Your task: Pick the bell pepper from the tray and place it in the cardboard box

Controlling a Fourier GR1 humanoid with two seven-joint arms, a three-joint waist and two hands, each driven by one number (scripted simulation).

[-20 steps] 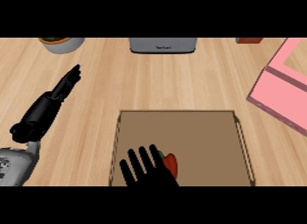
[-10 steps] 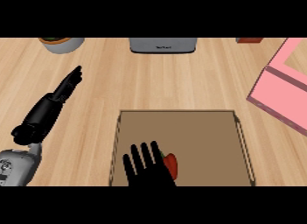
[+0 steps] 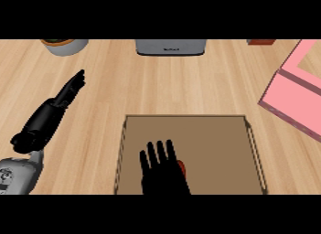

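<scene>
Over tray (image 3: 250,141), near desk edge: right robot hand (image 3: 164,171) flat, fingers straight, released, covering bell pepper (image 3: 181,167).
Change: pepper more hidden.

single head view, steeply down on counter (image 3: 156,87) (close overhead)

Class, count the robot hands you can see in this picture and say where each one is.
2. The left hand rests open over the bare counter at the view's left. The right hand is open over the tray, covering most of the bell pepper.

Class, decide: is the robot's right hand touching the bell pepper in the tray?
Cannot tell. In the head view the right hand covers most of the bell pepper inside the tray, hiding any contact or gap.
</scene>
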